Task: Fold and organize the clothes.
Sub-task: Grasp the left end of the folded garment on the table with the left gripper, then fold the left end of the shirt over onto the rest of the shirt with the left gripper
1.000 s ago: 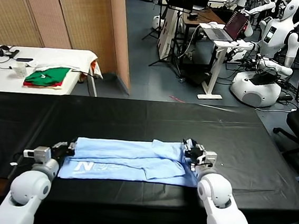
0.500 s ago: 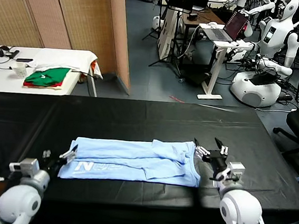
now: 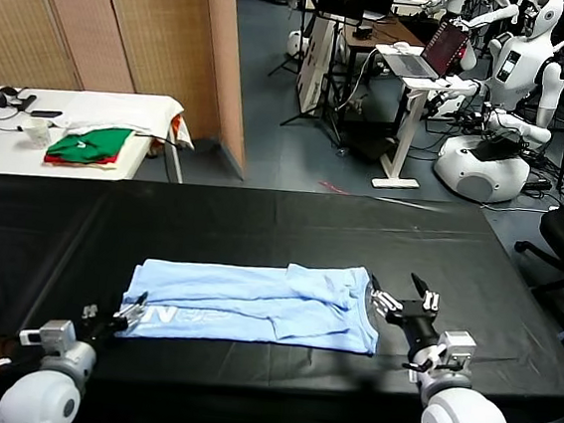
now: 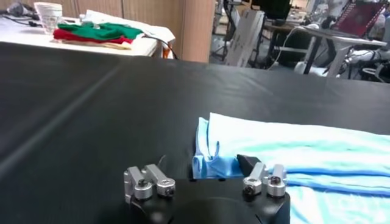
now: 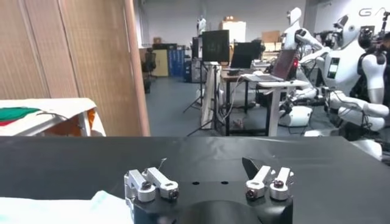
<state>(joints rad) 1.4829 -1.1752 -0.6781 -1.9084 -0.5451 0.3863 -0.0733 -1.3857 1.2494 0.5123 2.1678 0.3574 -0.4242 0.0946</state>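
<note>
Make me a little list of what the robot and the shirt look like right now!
shirt: light-blue T-shirt, folded into a long strip, lying flat on the black table
left gripper: by the shirt's left end, fingers open, holding nothing
right gripper: just off the shirt's right end, fingers open, holding nothing
behind: green and red clothes on a white table
</note>
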